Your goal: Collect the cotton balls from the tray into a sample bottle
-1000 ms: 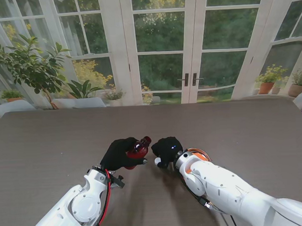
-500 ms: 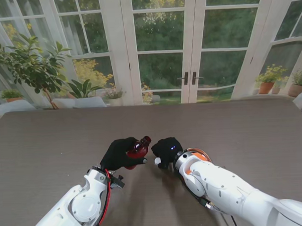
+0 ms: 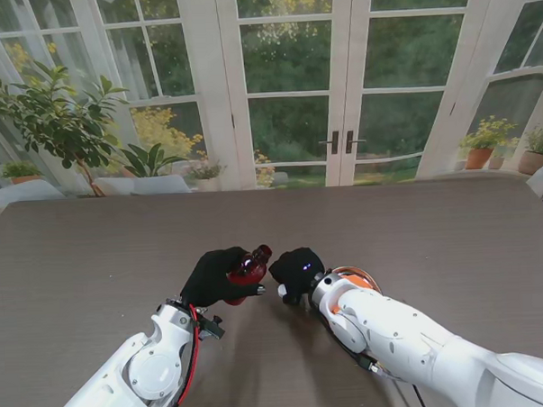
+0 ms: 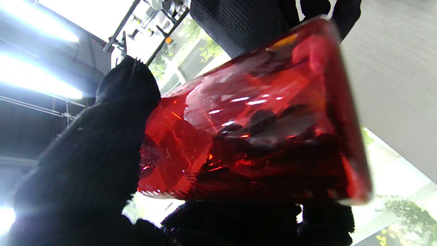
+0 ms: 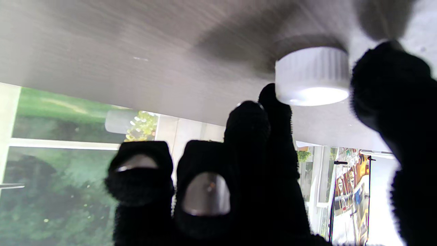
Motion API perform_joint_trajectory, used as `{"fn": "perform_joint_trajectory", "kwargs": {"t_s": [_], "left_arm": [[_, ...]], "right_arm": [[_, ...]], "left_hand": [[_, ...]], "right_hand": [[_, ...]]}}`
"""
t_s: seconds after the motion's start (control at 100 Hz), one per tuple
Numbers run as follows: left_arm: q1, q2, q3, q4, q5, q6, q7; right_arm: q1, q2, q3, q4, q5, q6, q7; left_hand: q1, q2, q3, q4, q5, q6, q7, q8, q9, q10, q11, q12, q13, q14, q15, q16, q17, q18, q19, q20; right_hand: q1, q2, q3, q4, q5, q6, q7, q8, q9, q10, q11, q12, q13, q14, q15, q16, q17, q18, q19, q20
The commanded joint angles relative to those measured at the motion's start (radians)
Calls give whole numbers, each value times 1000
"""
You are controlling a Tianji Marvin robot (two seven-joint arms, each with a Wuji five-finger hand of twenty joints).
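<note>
My left hand (image 3: 216, 276) is shut on a red translucent sample bottle (image 3: 249, 266), held tilted above the table with its neck toward the right hand. In the left wrist view the bottle (image 4: 259, 123) fills the frame between gloved fingers (image 4: 102, 143); what is inside cannot be made out. My right hand (image 3: 299, 270) hangs palm-down just right of the bottle. Its thumb and a fingertip (image 5: 273, 102) pinch a white ribbed cap (image 5: 312, 77) close to the table top; the cap (image 3: 283, 291) peeks out under the hand. No cotton balls are discernible.
An orange round tray (image 3: 358, 275) lies on the brown table (image 3: 94, 256), mostly hidden behind my right wrist. Both white forearms rise from the near corners. Glass doors and potted plants stand beyond the far table edge.
The right hand has edged slightly left, toward the bottle. The left hand and bottle have stayed where they were.
</note>
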Motion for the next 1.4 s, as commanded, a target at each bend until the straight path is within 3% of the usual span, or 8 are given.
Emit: {"fn": "perform_joint_trajectory", "kwargs": {"t_s": [0.0, 0.44, 0.62, 0.73, 0.76, 0.79, 0.89, 1.39], "left_arm": [[0, -5, 1, -6, -5, -2, -19], [-4, -6, 8, 0, -9, -4, -24], [-5, -6, 10, 2, -10, -3, -24], [-4, -6, 10, 1, -11, -1, -24], [-4, -6, 10, 1, -10, -1, -24], [-5, -6, 10, 1, -10, -1, -23], [-6, -6, 11, 2, -9, -3, -22], [-3, -6, 10, 2, -8, -2, -21]], "right_arm": [[3, -12, -8, 16, 1, 2, 8], [3, -17, -11, 30, 16, -5, 18], [3, -20, -12, 40, 22, -16, 14], [0, -17, -9, 32, 19, -11, 16], [-1, -16, -9, 31, 18, -10, 17], [0, -17, -10, 33, 19, -10, 16], [1, -20, -13, 40, 21, -15, 11], [4, -23, -25, 59, 28, -43, 12]], "left_hand": [[246, 171, 279, 57, 142, -310, 295, 54, 88, -171, 48, 17, 22, -44, 0, 7, -21, -81, -10, -12], [245, 171, 278, 57, 142, -313, 294, 54, 88, -174, 49, 16, 22, -47, 0, 7, -21, -82, -10, -12], [245, 171, 279, 57, 142, -313, 294, 54, 88, -171, 49, 16, 21, -47, 0, 7, -22, -83, -11, -12], [245, 171, 279, 56, 142, -312, 294, 55, 88, -174, 49, 16, 22, -47, 0, 7, -21, -82, -11, -12], [245, 171, 279, 56, 143, -314, 295, 55, 88, -173, 49, 16, 22, -46, 0, 7, -21, -83, -11, -12], [247, 171, 279, 57, 143, -310, 294, 55, 88, -170, 49, 16, 22, -44, 0, 7, -22, -83, -11, -12], [246, 170, 278, 57, 142, -311, 294, 54, 88, -172, 49, 16, 22, -46, 0, 7, -21, -83, -11, -12], [245, 172, 279, 56, 142, -308, 293, 55, 87, -172, 49, 16, 21, -44, 0, 7, -23, -80, -12, -12]], "right_hand": [[31, -63, 59, -18, 16, 20, 23, 19, 53, -16, 16, 11, 22, -68, 59, 26, 25, 8, 81, 10], [126, -19, 66, -153, 43, 7, 43, -29, 82, -18, 13, 42, 22, -65, 79, 36, 36, 13, 94, 14], [105, 7, 62, -139, 49, -8, 54, -63, 88, -16, 12, 40, 21, -59, 83, 37, 37, 14, 96, 15], [40, 29, 48, -8, 62, -28, 24, -2, 61, -4, 2, 27, 21, -52, 60, 26, 18, 17, 85, 17], [51, 30, 40, -45, 69, -34, 27, -18, 60, -3, 4, 26, 21, -46, 59, 24, 18, 18, 84, 18], [82, 21, 37, -166, 72, -59, 106, -124, 68, -5, 8, 29, 21, -45, 61, 24, 18, 18, 83, 21], [139, 22, 24, -233, 67, -93, 242, -235, 84, -9, 9, 38, 21, -42, 67, 28, 17, 23, 84, 21], [170, 164, 28, -216, 84, -99, 323, -261, 84, -9, 4, 42, 20, -37, 68, 28, 17, 25, 88, 19]]}}
